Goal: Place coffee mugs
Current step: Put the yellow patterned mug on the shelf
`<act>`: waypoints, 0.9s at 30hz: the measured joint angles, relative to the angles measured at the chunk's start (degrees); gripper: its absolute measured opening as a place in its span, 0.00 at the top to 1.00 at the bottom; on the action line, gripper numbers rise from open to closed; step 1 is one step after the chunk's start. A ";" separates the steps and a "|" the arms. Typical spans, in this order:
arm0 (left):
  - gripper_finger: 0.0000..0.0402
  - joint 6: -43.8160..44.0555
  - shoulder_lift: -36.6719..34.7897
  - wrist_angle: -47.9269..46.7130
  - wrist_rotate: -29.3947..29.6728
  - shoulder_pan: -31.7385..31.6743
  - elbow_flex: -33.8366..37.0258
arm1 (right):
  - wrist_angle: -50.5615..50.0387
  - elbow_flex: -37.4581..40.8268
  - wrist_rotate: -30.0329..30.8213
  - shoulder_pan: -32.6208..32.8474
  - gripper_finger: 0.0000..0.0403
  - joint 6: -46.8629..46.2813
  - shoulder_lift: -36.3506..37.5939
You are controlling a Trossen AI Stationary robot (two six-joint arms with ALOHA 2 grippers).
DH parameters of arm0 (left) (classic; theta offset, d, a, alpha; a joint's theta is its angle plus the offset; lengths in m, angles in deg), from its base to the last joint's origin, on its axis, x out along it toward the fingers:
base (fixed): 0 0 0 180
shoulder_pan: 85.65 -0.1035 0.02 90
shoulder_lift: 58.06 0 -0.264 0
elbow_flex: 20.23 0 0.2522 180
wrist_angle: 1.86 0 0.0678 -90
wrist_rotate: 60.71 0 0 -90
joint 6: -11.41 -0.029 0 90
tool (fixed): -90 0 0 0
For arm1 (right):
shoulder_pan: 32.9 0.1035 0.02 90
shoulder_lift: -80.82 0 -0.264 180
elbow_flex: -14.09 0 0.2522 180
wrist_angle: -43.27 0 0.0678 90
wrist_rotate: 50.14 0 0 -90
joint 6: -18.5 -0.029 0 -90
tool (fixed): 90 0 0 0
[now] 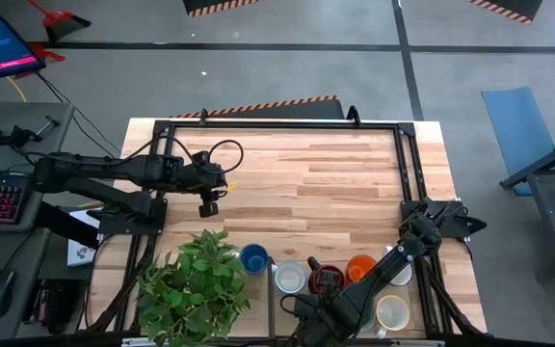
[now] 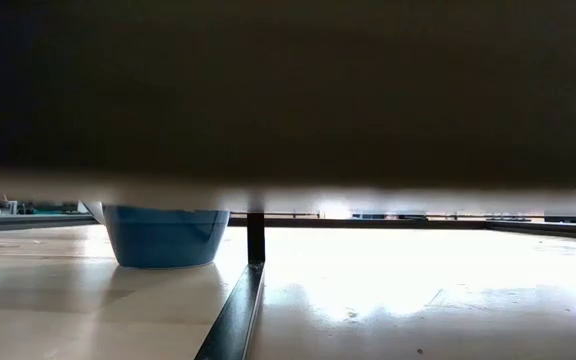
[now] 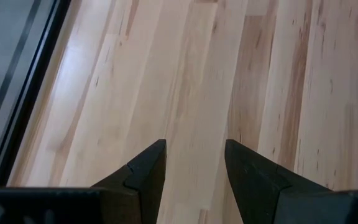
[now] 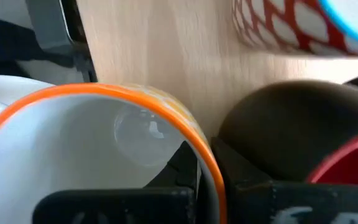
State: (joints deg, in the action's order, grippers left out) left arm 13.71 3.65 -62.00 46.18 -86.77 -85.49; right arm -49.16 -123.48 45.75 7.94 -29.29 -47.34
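Several mugs stand in a cluster near the table's near edge: blue [image 1: 253,257], white [image 1: 290,278], dark red [image 1: 326,280], orange [image 1: 361,267] and cream [image 1: 393,310]. My right gripper [image 1: 306,313] is low among them, shut on a white-lined mug with an orange rim [image 4: 104,143]. The dark red mug [image 4: 291,130] and a red-and-white patterned mug [image 4: 284,25] stand just beyond it. My left gripper [image 1: 208,207] hangs open [image 3: 194,146] over bare wood, left of the table's middle. In the low view only the blue mug's base [image 2: 163,240] shows. My right gripper has the orange-rimmed mug by its wall at the rim [image 4: 197,149]. One finger [image 4: 185,168] is inside the mug and the other [image 4: 253,186] outside it. Whether the mug's base rests on the table does not show.
A leafy potted plant [image 1: 193,284] stands at the near left, beside the blue mug. A black frame rail [image 1: 277,123] runs around the table top. Bare wood [image 1: 326,183] fills the middle and far part. A dark mass close to the low camera [image 2: 288,90] blocks most of that view.
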 joint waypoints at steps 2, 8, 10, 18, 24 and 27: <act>0.62 0.00 -0.02 0.24 0.00 0.01 0.00 | -1.00 0.00 -0.40 0.04 1.00 -0.27 0.00; 0.62 0.00 0.00 0.23 0.00 -0.01 0.00 | -0.92 0.00 -1.36 0.04 1.00 -0.55 0.00; 0.62 -0.01 0.00 0.23 0.02 0.00 0.00 | -1.01 0.00 -1.36 0.04 0.99 -0.83 0.00; 0.62 0.00 -0.02 0.23 0.04 0.01 0.00 | -1.03 0.00 -0.29 0.02 0.96 -1.70 0.02; 0.62 0.00 0.00 0.23 0.04 0.01 0.00 | -1.03 0.00 0.08 -0.06 0.95 -2.13 0.02; 0.62 0.00 -0.01 0.23 0.04 0.01 0.00 | -1.05 0.00 0.60 -0.28 0.95 -2.94 0.03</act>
State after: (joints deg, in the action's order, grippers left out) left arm 13.71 3.65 -61.77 46.22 -86.76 -85.49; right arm -50.20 -123.48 46.35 7.67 -32.23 -47.31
